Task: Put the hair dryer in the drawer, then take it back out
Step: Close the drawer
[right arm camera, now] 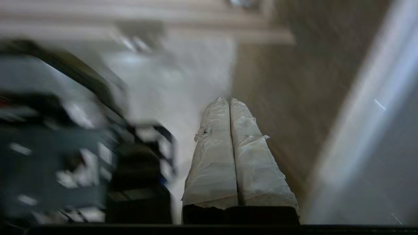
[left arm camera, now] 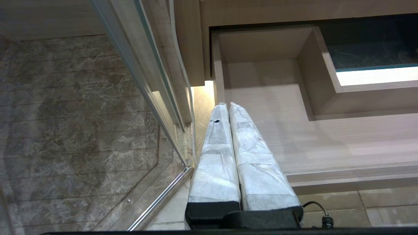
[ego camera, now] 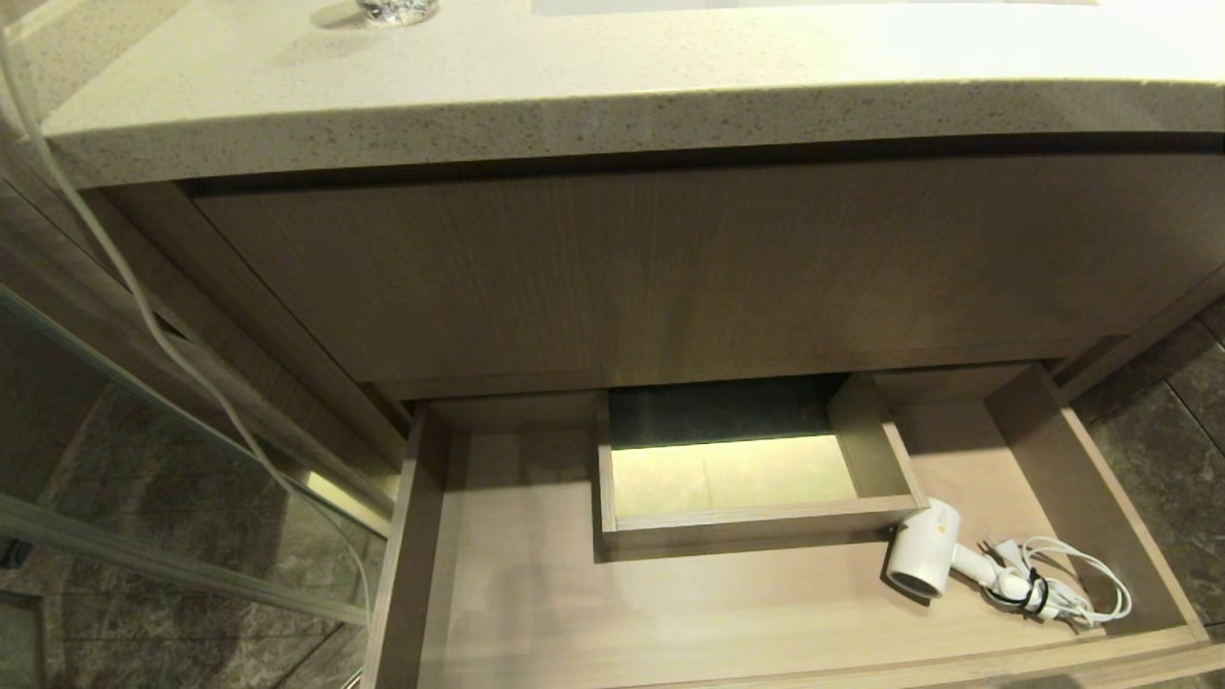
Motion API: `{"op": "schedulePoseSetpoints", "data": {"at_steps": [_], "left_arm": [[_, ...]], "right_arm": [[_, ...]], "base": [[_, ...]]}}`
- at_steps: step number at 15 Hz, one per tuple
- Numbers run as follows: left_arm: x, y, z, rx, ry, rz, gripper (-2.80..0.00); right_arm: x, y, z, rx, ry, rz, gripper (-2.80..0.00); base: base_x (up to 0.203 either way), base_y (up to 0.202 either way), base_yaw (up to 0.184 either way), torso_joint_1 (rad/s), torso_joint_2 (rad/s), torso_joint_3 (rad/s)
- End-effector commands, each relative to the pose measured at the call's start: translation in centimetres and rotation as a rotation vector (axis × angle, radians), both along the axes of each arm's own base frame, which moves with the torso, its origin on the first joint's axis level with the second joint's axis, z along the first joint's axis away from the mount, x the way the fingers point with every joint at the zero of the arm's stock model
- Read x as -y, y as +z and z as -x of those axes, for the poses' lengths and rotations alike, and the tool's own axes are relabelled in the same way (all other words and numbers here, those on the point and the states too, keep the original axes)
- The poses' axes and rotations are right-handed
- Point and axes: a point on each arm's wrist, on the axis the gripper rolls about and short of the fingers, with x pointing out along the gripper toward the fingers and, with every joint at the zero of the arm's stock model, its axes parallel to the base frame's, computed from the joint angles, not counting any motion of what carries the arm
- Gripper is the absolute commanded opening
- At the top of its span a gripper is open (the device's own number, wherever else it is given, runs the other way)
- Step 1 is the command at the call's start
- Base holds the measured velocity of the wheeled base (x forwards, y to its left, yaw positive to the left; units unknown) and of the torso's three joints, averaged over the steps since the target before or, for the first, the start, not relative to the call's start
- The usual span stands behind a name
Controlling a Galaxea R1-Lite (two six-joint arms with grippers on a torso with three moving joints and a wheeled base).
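Note:
The wide light-wood drawer (ego camera: 421, 536) stands pulled out under the vanity. The white hair dryer (ego camera: 924, 553) lies on its side inside it at the right, round end toward the front, its bundled white cord (ego camera: 1062, 588) trailing to the right. The drawer (left arm camera: 326, 143) also shows at the right of the left wrist view. My left gripper (left arm camera: 227, 103) hangs shut and empty by the drawer's left front corner. My right gripper (right arm camera: 228, 99) is shut with nothing between its white-wrapped fingers, away from the hair dryer. Neither arm shows in the head view.
A boxed cutout (ego camera: 746, 459) sits in the drawer's middle back. Above it is a taller wood panel (ego camera: 670, 277) under a speckled stone counter (ego camera: 612, 96). A glass partition (ego camera: 172, 450) and a white cable (ego camera: 144, 306) stand at the left. Dark blurred machinery (right arm camera: 65, 156) lies beside the right gripper.

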Motion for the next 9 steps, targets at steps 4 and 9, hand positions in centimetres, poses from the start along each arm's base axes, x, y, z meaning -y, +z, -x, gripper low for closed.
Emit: {"op": "schedulePoseSetpoints", "data": {"at_steps": [4,9], "left_arm": [[0.0,0.0,0.0,-0.001,0.0,0.0,-2.8],[0.0,0.0,0.0,0.0,0.001,0.0,-2.8]], "right_arm": [[1.1,-1.5,-2.7,-0.415,-0.189,0.211,-2.8],[2.8,-5.9,-9.1,-0.654,-0.333,0.193,-2.8]], "base": [[0.0,0.0,0.0,0.0,0.0,0.0],[0.0,0.0,0.0,0.0,0.0,0.0]]}}
